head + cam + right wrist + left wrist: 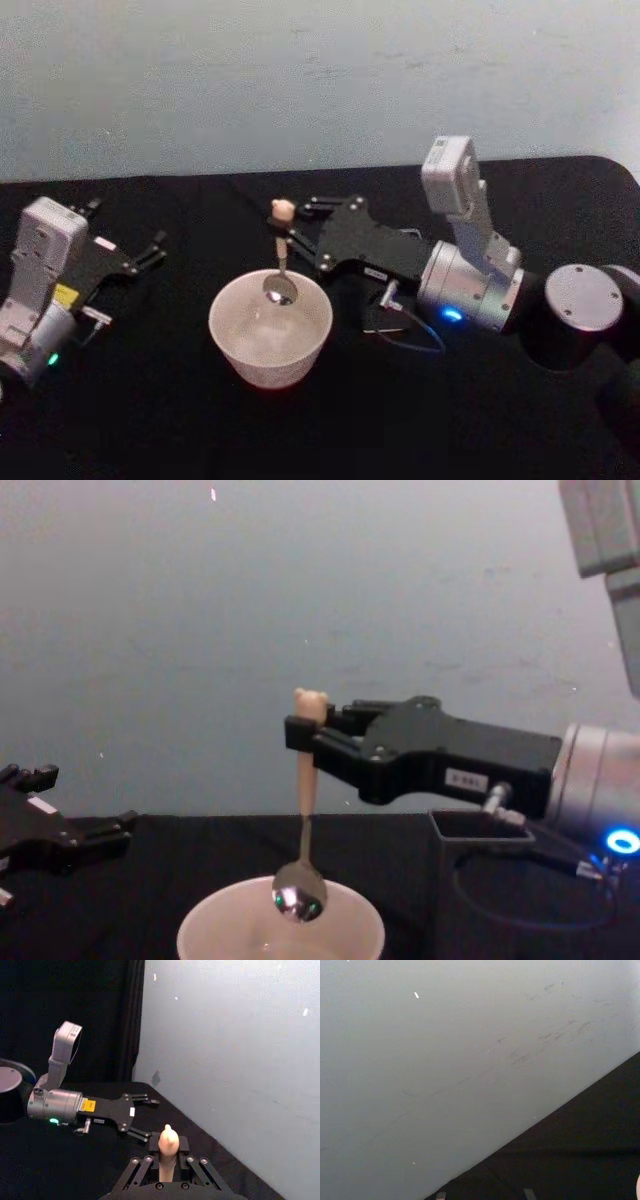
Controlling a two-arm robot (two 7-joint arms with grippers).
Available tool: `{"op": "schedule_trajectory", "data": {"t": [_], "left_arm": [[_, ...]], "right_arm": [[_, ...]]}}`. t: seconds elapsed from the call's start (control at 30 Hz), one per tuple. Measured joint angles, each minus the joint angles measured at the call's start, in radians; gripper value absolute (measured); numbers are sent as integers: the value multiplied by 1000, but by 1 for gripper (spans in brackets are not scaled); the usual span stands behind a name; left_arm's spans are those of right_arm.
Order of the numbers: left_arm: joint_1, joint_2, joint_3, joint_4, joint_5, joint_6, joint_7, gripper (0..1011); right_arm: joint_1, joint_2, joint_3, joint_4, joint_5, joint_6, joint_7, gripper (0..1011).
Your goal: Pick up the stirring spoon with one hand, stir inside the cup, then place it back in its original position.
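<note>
Beige-handled stirring spoon (304,790) hangs upright, clenched in the right tool (298,730), bowl at the rim of the cup (205,928) in the middle of the bench (420,430). Lower it straight, then circle clear of the wall. The left tool (128,232) lies released at the left edge.

stirring spoon (304,770): beige handle, shiny silver bowl
cup (270,365): plain cream-white
holder (440,825): dark grey
right gripper (285,237): black, silver wrist, blue light
left gripper (125,232): black, yellow label, silver-white wrist, green light
tablecloth (130,420): plain black
wall (300,80): pale grey-blue, faint dark scuffs
</note>
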Motion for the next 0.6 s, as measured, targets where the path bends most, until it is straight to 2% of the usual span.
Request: {"op": "schedule_trajectory", "data": {"t": [0.27, 0.6], "left_arm": [[0, 0, 0, 0, 0, 0, 0, 1001], [0, 0, 0, 0, 0, 0, 0, 1002]], "right_arm": [[14, -45, -19, 74, -34, -23, -6, 210], [23, -89, -19, 149, -53, -57, -10, 210]]}}
